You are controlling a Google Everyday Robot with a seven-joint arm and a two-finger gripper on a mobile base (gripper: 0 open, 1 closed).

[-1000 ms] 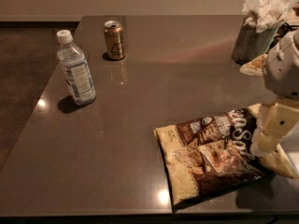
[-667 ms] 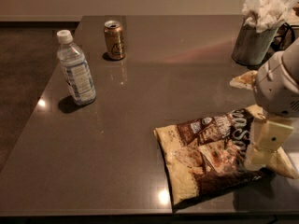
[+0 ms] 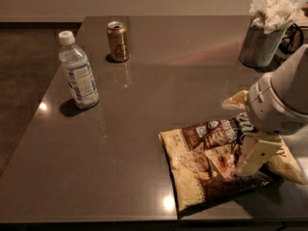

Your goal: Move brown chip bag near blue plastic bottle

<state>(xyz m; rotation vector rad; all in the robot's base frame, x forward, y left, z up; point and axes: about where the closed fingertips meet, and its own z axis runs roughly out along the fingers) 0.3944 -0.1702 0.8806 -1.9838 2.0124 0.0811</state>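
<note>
Jaws — on brown chip bag (image 3: 202,170), still open, closing or not unclear | blue plastic bottle (image 3: 78,76) well apart, left

— What stands between us and the blue plastic bottle (image 3: 78,73)?
— Very little. We have an open stretch of table (image 3: 139,134) running from the left edge of the brown chip bag (image 3: 202,167) to the bottle.
— And the gold can (image 3: 118,41)?
— It stands behind the bottle toward the far edge, well apart from that stretch.
— What about our right side?
— There we are crowded. The gripper (image 3: 251,161) sits low on the bag's right half, with the arm's bulky housing (image 3: 284,100) above it. The metal cup of tissues (image 3: 262,44) stands near the far right corner.
</note>
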